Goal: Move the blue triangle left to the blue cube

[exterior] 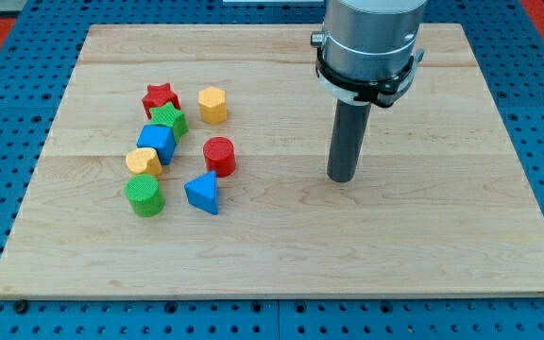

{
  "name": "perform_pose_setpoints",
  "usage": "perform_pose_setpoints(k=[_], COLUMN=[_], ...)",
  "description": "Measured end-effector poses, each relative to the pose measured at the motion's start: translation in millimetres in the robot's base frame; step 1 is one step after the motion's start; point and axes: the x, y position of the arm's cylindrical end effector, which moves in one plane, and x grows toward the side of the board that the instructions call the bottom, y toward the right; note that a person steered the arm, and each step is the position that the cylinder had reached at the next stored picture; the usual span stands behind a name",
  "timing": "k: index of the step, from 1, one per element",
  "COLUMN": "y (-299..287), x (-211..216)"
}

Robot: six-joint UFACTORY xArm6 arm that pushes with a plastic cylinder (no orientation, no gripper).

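The blue triangle (203, 194) lies on the wooden board at the lower left of centre. The blue cube (158, 143) sits up and to the left of it, touching the green star (169, 119) above it and the orange block (144, 161) at its lower left. My tip (342, 178) rests on the board well to the right of the blue triangle, apart from every block. The rod hangs straight down from the grey arm at the view's top.
A red cylinder (219, 156) stands just above the blue triangle. A green cylinder (144, 196) stands to its left. A red star (160, 96) and a yellow hexagonal block (212, 104) lie further up. The wooden board (423, 246) sits on a blue pegboard.
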Motion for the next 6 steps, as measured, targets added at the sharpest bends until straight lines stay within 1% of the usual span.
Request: perform_pose_setpoints(k=[5, 6], y=[-1, -29], x=[-1, -9])
